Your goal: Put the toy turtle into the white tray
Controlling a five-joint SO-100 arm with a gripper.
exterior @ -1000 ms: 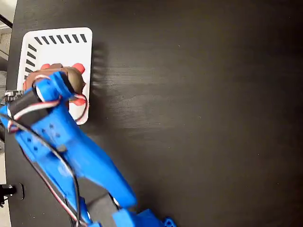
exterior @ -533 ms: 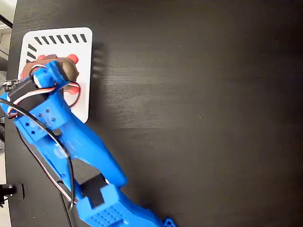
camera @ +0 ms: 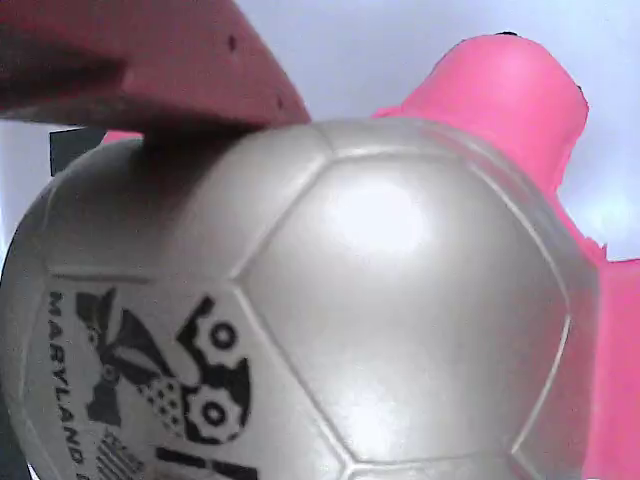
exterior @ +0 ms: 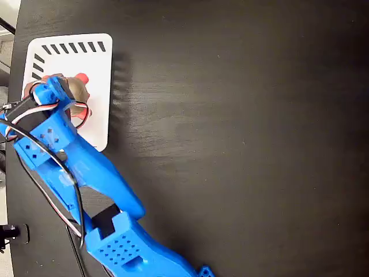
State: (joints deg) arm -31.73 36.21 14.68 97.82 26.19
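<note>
Claw status first: my gripper point(exterior: 57, 89) sits over the left part of the white tray point(exterior: 95, 63) in the fixed view, and my own blue arm point(exterior: 86, 173) covers the fingers, so how wide they stand can't be read from up there. The wrist view helps a bit. One reddish finger point(camera: 140, 65) lies flat against the top of the toy turtle point(camera: 300, 310), right on the shell, and the shell fills nearly the whole picture. The other finger is out of sight, so I honestly can't tell whether I'm clamped on the turtle or just resting on it.

Up close the shell is silvery grey with panel seams like a football, with a dark printed mark and some lettering low on the left. A pink limb point(camera: 510, 110) sticks out at the upper right, with more pink running down the right edge. White behind it looks like tray.

From above, only a bit of the turtle point(exterior: 78, 86) peeks out beside my wrist: some grey-brown shell and a red-pink bit, all inside the tray's outline. Whether it's touching the tray floor or hanging above it, no idea.

Count: one turtle, one tray, one arm. Tray has dark slits along its top and left sides.

Everything sits on a black matte table point(exterior: 242, 144), bare across the right. A pale strip of floor shows along the far left edge.
</note>
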